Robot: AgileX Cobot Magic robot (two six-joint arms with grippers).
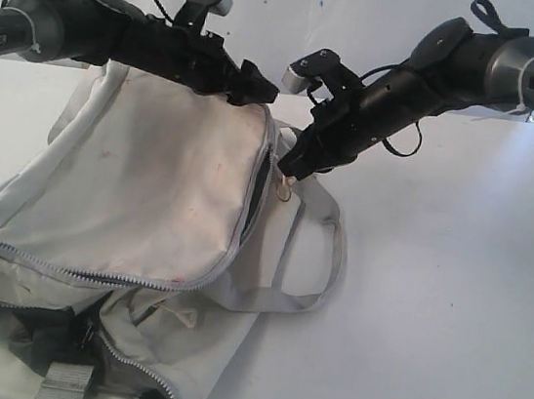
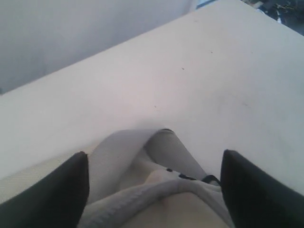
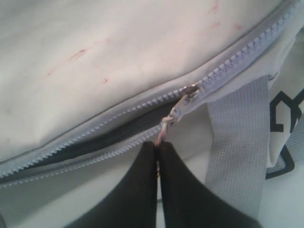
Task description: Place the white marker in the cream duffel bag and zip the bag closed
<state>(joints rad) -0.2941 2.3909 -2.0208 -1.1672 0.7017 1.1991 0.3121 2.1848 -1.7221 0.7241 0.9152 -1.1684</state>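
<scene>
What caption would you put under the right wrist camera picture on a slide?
The right gripper pinches the pull cord of the partly open zipper on the cream duffel bag.

Part of cream duffel bag [image 1: 152, 175] off-frame

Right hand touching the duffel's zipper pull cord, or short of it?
Touching. Right wrist view shows the right hand shut on the zipper pull cord, pinched between its fingertips.

Left pincer [image 2: 153, 159] spread wide; right pincer [image 3: 157, 146] clamped.
</scene>
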